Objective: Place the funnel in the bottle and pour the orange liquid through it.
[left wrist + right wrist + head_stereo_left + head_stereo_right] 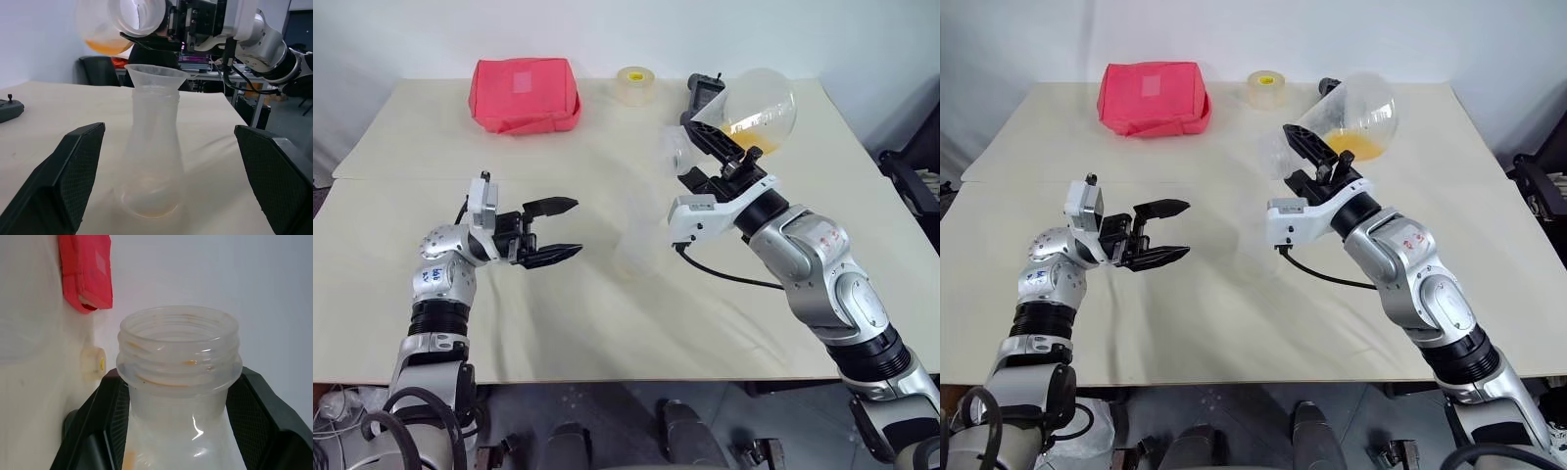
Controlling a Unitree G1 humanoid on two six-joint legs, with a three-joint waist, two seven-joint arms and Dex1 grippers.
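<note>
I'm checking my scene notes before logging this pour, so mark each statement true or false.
1. The funnel sits in the neck of the bottle. True.
2. The left hand is shut on the bottle. False: it is open, its fingers apart from the bottle.
3. The right hand holds a round clear flask, tilted, with the orange liquid inside. True.
4. The red pouch lies at the table's near edge. False: it lies at the far side, near the tape roll.
</note>
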